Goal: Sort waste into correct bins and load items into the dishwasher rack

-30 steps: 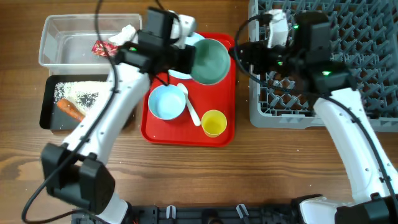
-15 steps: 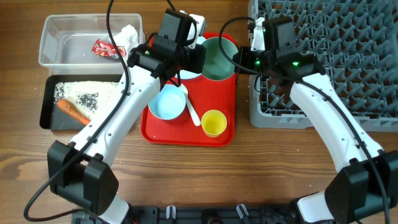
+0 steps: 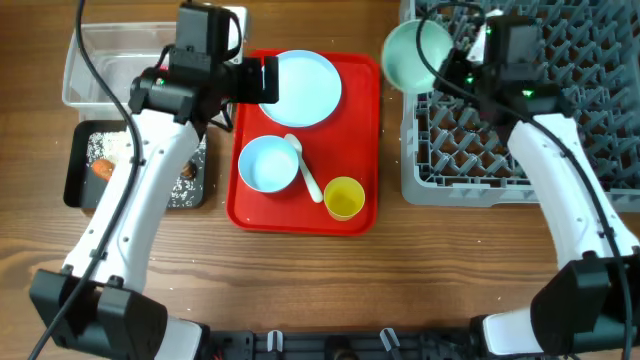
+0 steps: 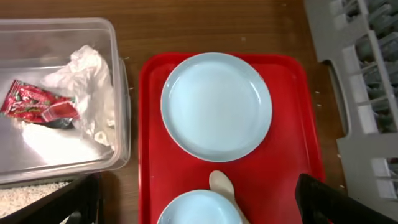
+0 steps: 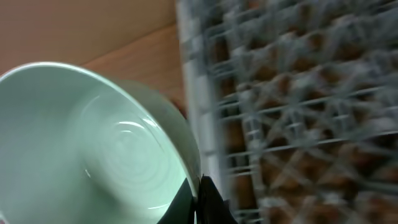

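Observation:
My right gripper (image 3: pixel 455 62) is shut on the rim of the pale green bowl (image 3: pixel 413 54), which hangs tilted over the far-left corner of the grey dishwasher rack (image 3: pixel 530 150). In the right wrist view the fingers (image 5: pixel 200 198) pinch the bowl's wall (image 5: pixel 93 143). My left gripper (image 3: pixel 255 82) is open and holds nothing, above the red tray's left side beside the light blue plate (image 3: pixel 300 88). Blue bowl (image 3: pixel 268 165), white spoon (image 3: pixel 308 172) and yellow cup (image 3: pixel 344 197) stay on the tray. Napkin (image 4: pixel 87 84) and red wrapper (image 4: pixel 36 102) lie in the clear tub (image 4: pixel 59 162).
The black tray (image 3: pixel 80 190) at the left holds rice grains and the carrot (image 3: pixel 103 170), partly under my left arm. The flat red tray (image 3: pixel 300 215) sits between the bins and the rack. The rack's upright pegs (image 5: pixel 298 93) are close to the right of the held bowl.
The green bowl has passed from my left gripper to my right. The left one opened and drew back to the left; the right one shut on the rim and carried it to the rack.

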{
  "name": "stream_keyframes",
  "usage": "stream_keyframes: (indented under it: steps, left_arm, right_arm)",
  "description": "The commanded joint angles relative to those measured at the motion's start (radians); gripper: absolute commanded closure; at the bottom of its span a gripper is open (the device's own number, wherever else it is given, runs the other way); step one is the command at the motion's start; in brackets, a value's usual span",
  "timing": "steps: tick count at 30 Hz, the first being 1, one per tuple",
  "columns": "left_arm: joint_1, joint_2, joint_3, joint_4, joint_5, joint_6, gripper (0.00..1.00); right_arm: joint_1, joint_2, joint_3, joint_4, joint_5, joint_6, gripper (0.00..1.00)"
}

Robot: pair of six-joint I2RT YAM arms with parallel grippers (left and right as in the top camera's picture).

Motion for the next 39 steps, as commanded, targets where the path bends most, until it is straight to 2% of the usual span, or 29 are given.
stream_keyframes:
  steps: [1,4,6,12,17,18,23,28,32,36,37,38,39]
  left_arm:
    - [-0.004,-0.011,-0.001,-0.006,-0.011,0.004,0.0]
    - [-0.004,-0.011,-0.001,-0.006,-0.011,0.004,0.0]
    - [-0.004,-0.011,-0.001,-0.006,-0.011,0.004,0.0]
    - [-0.004,-0.011,-0.001,-0.006,-0.011,0.004,0.0]
    - [-0.004,-0.011,-0.001,-0.006,-0.011,0.004,0.0]
    - [-0.004,-0.011,-0.001,-0.006,-0.011,0.004,0.0]
    - [-0.004,-0.011,-0.001,-0.006,-0.011,0.004,0.0]
    - [-0.004,-0.011,-0.001,-0.006,-0.011,0.004,0.0]
    - [-0.004,-0.011,-0.001,-0.006,-0.011,0.004,0.0]
    - [-0.004,-0.011,-0.001,-0.006,-0.011,0.004,0.0]
    - [-0.004,-0.011,-0.001,-0.006,-0.011,0.004,0.0]
    - [-0.004,-0.011,-0.001,-0.006,-0.011,0.004,0.0]
    - [-0.004,-0.011,-0.001,-0.006,-0.011,0.004,0.0]
  right_arm:
    - [0.01,-0.048,0.02,0.026,0.345,-0.089,0.96]
    - [0.01,-0.048,0.02,0.124,0.639,-0.251,0.96]
    - [0.011,-0.044,0.02,0.257,0.805,-0.456,0.96]
    - [0.029,0.036,0.019,0.577,0.892,-1.165,0.96]
    - [0.085,0.195,0.019,0.615,0.895,-1.719,0.96]
    - [0.097,0.227,0.019,0.624,0.896,-1.791,0.96]
    - [0.132,0.323,0.019,0.832,0.891,-1.816,0.96]
    - [0.14,0.38,0.019,0.832,0.86,-1.81,0.96]
    - [0.153,0.394,0.018,0.832,0.802,-1.631,0.96]
    - [0.19,0.394,0.018,0.796,0.811,-1.632,0.95]
    - [0.198,0.394,0.018,0.758,0.811,-1.632,0.89]
    - [0.205,0.394,0.018,0.706,0.811,-1.632,0.8]
    - [0.209,0.394,0.018,0.654,0.811,-1.631,0.57]
